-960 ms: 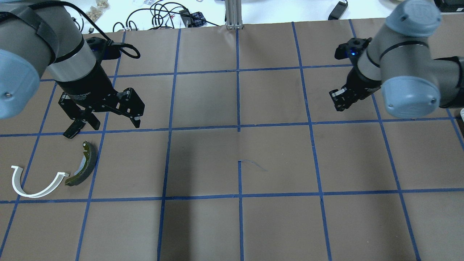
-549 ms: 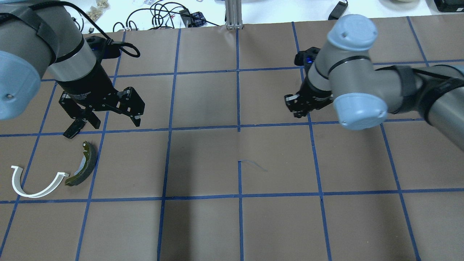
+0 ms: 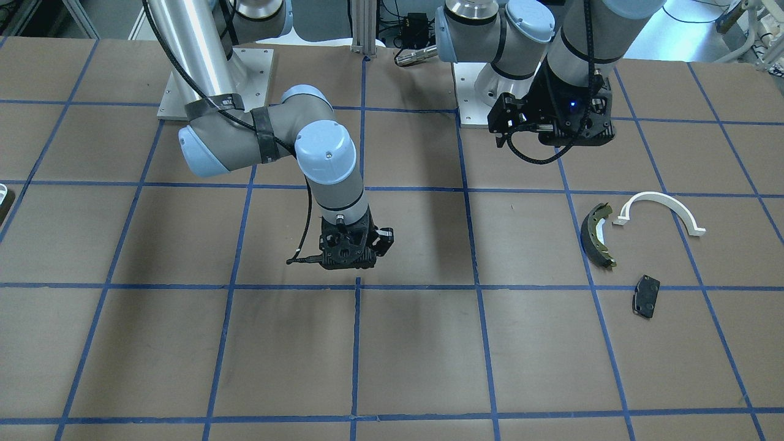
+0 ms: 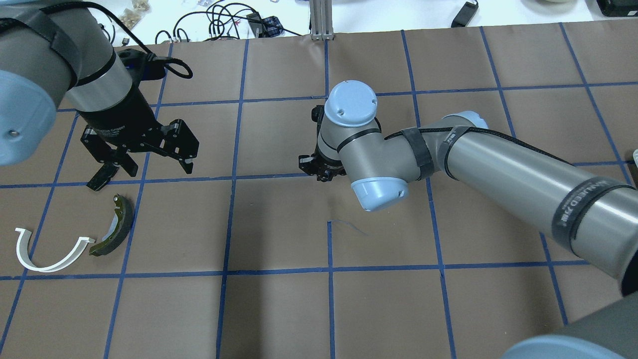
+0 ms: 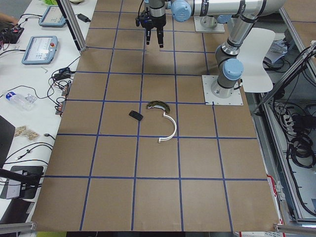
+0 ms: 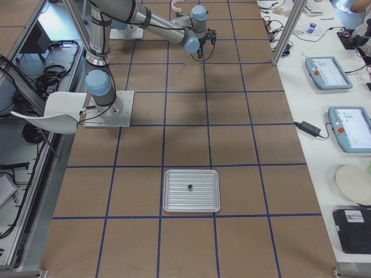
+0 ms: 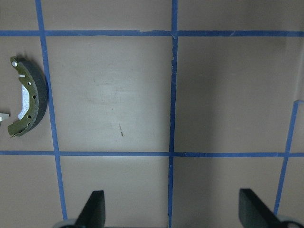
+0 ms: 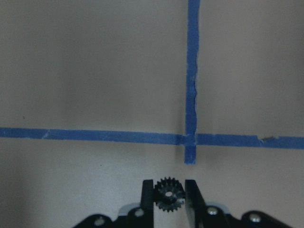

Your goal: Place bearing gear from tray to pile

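We hold the gear [image 8: 167, 194] pinched by just the tips of our right claw [image 8: 169, 187] over the middle of the counter [image 4: 279, 309], so a jolt toward the left-edge pile [image 4: 113, 227] could shake it loose.

The brown table [image 4: 279, 309] is lit evenly from above, and broad soft shadows are cast across its middle. The white desk [image 4: 389, 15] beyond it is overexposed in the overhead view. In the right wrist view the surface is rendered softly, and the bearing gear [image 8: 167, 192] is seen dark, with little detail. The left wrist view is dimmed toward its right side.
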### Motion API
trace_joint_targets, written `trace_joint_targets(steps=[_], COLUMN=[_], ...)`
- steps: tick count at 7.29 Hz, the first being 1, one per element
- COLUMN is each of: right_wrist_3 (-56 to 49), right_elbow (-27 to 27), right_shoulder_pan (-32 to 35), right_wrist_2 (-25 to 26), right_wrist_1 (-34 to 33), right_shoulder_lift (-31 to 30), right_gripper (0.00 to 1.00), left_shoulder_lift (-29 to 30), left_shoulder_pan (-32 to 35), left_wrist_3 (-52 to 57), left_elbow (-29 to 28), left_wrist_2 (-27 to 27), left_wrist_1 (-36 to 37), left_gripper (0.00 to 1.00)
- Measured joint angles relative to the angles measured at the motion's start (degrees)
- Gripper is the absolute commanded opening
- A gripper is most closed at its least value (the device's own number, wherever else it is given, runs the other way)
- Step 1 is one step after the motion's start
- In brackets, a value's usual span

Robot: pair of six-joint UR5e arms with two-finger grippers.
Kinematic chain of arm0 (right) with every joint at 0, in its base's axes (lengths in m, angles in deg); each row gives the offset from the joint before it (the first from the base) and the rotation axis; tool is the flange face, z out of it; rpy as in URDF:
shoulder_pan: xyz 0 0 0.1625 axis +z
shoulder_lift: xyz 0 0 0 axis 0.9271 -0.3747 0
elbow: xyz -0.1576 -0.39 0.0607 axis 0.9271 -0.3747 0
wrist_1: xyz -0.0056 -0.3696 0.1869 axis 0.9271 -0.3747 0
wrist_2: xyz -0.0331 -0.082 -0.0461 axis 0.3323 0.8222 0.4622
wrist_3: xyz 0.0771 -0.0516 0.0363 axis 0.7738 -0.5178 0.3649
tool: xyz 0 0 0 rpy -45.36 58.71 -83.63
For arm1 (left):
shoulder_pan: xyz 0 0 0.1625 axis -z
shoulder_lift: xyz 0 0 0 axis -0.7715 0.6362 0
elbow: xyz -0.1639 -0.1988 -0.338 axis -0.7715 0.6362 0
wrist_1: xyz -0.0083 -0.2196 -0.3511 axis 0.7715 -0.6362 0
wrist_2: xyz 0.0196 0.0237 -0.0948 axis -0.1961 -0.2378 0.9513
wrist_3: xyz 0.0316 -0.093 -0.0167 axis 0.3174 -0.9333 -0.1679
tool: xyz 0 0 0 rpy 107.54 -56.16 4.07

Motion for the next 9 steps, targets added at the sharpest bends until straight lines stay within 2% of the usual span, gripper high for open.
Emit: trace_joint_targets(steps=[2, 3, 6, 9], right_wrist_3=[-0.5, -2.2, -17.5, -39.7], right_elbow=[-0.4, -0.5, -1.0, -0.6], right_shoulder_pan=[-0.7, -3.2, -15.9, -32.9], right_wrist_2=[0.4, 0.4, 0.5, 6.2], right_wrist_1=[-0.9, 0.0, 10.3, 18.8], right_shoulder_lift=[1.0, 0.2, -7.5, -12.6], right_gripper=[1.0, 1.0, 1.0, 1.0], left_shoulder_lift=[0.0, -0.1, 0.3, 2.7], left_shoulder_pan=[0.0, 0.0, 0.0, 0.8], left_wrist_3=[0.0, 0.0, -0.3, -5.0], left_elbow=[-0.1, -0.1, 0.0, 0.7], left_wrist_2=[0.0, -0.1, -2.4, -2.2], left_wrist_1=[0.9, 1.1, 1.3, 3.9], left_gripper=[1.0, 1.0, 1.0, 1.0])
